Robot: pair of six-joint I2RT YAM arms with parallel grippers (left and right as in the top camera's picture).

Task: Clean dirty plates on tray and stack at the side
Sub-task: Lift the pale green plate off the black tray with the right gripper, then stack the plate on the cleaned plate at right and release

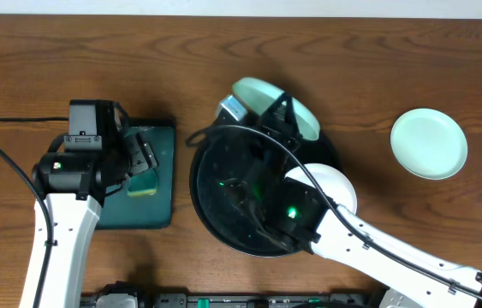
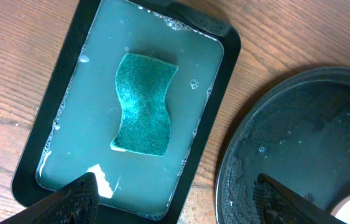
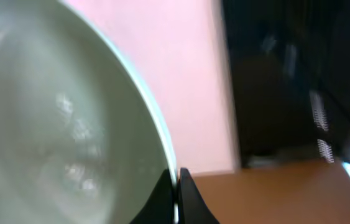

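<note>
The right gripper [image 3: 176,186] is pinched shut on the rim of a mint-green plate [image 1: 305,115], which is tilted up at 12 o'clock of the black tray [image 1: 211,214]. A white plate [image 1: 333,178] lies at the tray's 3 o'clock, partly under the arm. The left gripper [image 2: 178,205] hangs wide open above the teal sponge [image 2: 143,102] in the watery green tray [image 2: 56,93] at 9 o'clock. A second mint-green plate [image 1: 429,143] sits at 2 o'clock on the wood-grain table [image 1: 95,51]; behind the held plate is only a pink and dark blur.

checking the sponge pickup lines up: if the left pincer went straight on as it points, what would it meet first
Probably the green sponge lying in soapy water in the rectangular tray. The open left pincer aims near the sponge's right edge, so it may touch water first.
</note>
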